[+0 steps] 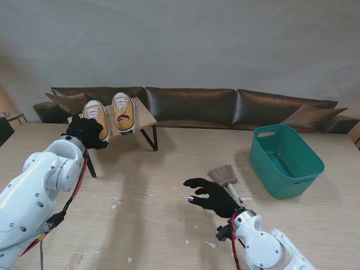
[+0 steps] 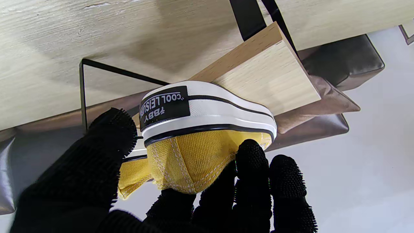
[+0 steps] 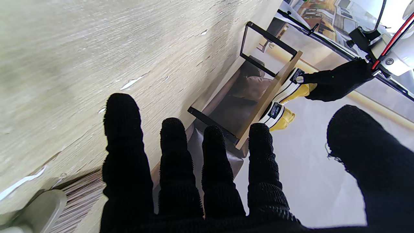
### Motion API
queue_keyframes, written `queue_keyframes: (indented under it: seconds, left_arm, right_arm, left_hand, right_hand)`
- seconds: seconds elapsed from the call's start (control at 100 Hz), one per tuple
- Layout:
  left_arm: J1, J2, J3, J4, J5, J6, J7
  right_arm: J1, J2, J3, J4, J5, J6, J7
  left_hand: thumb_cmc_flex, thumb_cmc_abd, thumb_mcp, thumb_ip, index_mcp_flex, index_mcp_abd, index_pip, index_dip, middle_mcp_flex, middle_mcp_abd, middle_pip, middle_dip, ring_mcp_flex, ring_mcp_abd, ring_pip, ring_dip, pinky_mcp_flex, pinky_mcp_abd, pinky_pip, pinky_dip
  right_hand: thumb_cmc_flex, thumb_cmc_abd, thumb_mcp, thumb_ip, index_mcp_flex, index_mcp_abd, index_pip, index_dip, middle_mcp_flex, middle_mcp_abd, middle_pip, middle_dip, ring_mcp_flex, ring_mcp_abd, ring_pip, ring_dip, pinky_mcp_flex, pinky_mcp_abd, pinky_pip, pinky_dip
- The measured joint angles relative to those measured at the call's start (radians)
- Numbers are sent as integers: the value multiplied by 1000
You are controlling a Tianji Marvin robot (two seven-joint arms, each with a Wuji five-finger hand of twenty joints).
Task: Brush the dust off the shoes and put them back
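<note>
The left arm reaches forward from my near left, its black-gloved left hand (image 1: 85, 133) raised, the thumb on one side and the fingers (image 2: 252, 168) curled on the other, closing around a shoe's heel. The right arm comes up from the near right corner; the right hand (image 1: 212, 195) hovers on its side, all 5 fingers (image 3: 126, 136) spread apart, holding nothing.
</note>
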Motion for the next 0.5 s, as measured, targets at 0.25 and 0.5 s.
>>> queue_keyframes:
  seconds: [0.25,0.5]
  left_arm:
    - [-6,0,18,23,18,19,24]
    - [-3,-1,27,38,58,28,84]
  right_arm:
    - [0,0,0,2,5,1,4]
    - [-6,1,4,-7,9,12,13]
  left_hand:
    - [3,-99,112,-28,-53,-12,326,195,25,-29,37,0,40,-16,33,-2,51,0,28,0]
    - [108,-189,111,-96,-92,-27,712,297,135,-57,119,43,149,-39,109,-17,153,1,87,0]
  right_hand:
    - [0,15,0,0,0,11,5,0,0,0,0,0,0,0,0,0,0,0,0,0]
    - [0,15,1,0,0,17,6,0,0,0,0,0,0,0,0,0,0,0,0,0]
